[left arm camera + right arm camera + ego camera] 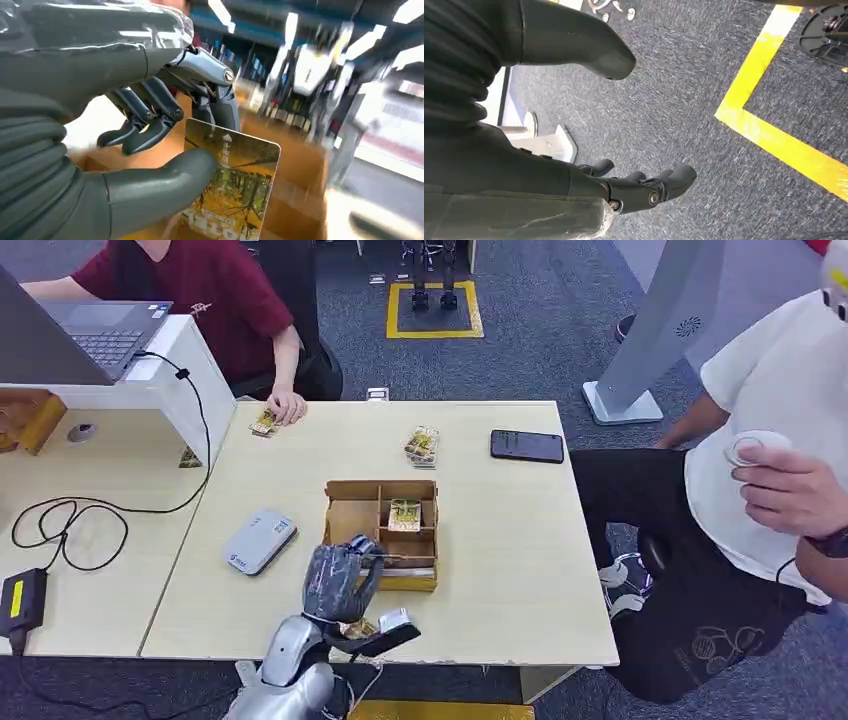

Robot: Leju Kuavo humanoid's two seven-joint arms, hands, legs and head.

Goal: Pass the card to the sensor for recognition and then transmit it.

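One card point(235, 195) with an autumn-forest print is pinched in the left hand point(340, 580), thumb on its face and the fingers point(150, 117) curled behind it; the hand is raised over the near left corner of the one cardboard divider box point(352, 515), close to the desk's point(500, 570) front edge; a second card point(404, 514) lies in the box's upper right compartment; a small stack of cards point(421, 445) sits beyond the box, and another point(264, 423) lies under a seated person's hand point(287, 407) at the far edge; one grey card reader point(258, 541) rests just left of the box, apart from it; one black phone point(527, 446) lies toward the far right; bare desk surface stretches right of the box to the right edge, where a second person sits; the right hand point(644, 187) hangs over grey carpet point(684, 90) beside a yellow floor line point(774, 135), its fingers loosely spread and holding nothing.
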